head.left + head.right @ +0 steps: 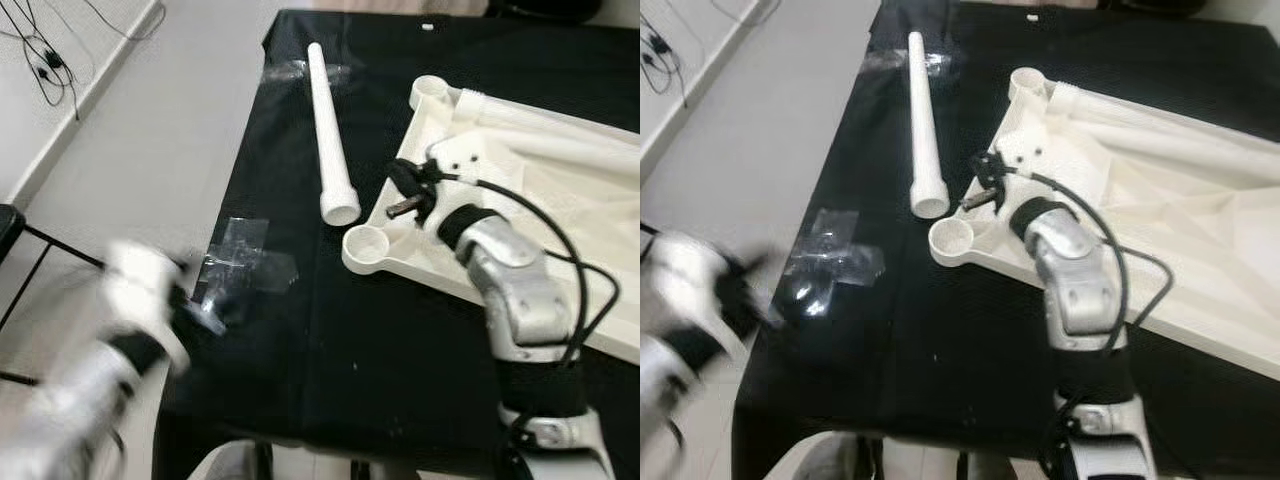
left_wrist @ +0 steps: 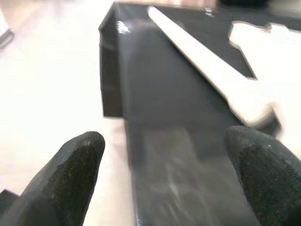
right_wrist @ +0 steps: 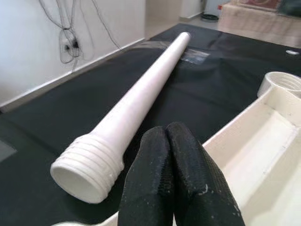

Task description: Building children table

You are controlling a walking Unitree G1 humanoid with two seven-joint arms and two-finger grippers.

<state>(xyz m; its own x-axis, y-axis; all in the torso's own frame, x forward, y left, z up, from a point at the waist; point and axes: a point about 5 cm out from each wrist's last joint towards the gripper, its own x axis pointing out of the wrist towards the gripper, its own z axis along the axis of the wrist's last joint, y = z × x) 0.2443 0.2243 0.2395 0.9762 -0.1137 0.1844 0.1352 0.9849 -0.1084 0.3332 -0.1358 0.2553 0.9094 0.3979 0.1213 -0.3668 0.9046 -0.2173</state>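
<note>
White children's table top (image 1: 560, 200) lies upside down on the black tabletop (image 1: 400, 340), toward its right edge; two round leg sockets visible on its near side, one at the corner nearest the robot (image 1: 366, 247), one farther back (image 1: 430, 92). One loose white table leg (image 1: 330, 130) lies just beside it, toward the far left corner of the tabletop, threaded open end pointing at the robot. More white legs seem to rest inside the upturned top, blurred, count unclear.

Right arm reaches forward from the near edge, elbow bent, wrist over the rim of the table top between the two sockets. Right end effector (image 3: 176, 155): fingers pressed together, nothing between them, tip near the leg's threaded end.

Left arm blurred at the tabletop's near left edge. Left end effector (image 2: 169, 160): fingers spread wide apart, holding nothing, above the tabletop's left edge.

Two patches of clear tape: one near the left edge (image 1: 245, 262), one by the leg's far end (image 1: 290, 72). Pale floor (image 1: 150, 150) left of the tabletop.
</note>
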